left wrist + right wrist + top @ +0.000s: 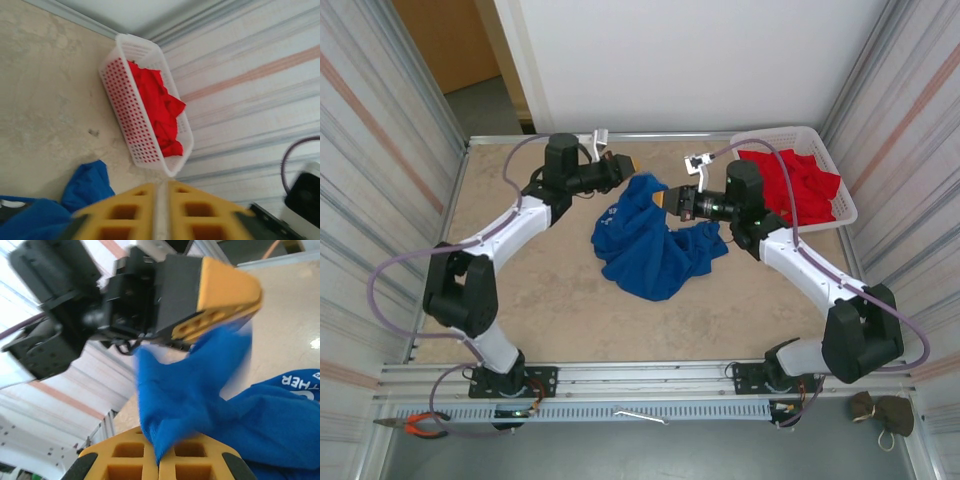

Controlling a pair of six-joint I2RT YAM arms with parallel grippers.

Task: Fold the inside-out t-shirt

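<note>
While the inside-out t-shirt [650,245] lies bunched mid-desk [520,300], note that no fold is made and all the folding is left. Your right fingers [125,439] are clamped on blue cloth. Your left fingers [145,192] are nearly together; any grip, cannot tell.

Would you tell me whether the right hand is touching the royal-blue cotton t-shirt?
Touching: the right wrist view shows the right hand shut on a fold of the royal-blue cotton t-shirt.

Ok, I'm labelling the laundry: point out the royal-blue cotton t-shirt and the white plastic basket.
royal-blue cotton t-shirt [645,255]: top view, middle of the heap.
white plastic basket [775,131]: top view, far rim.
</note>
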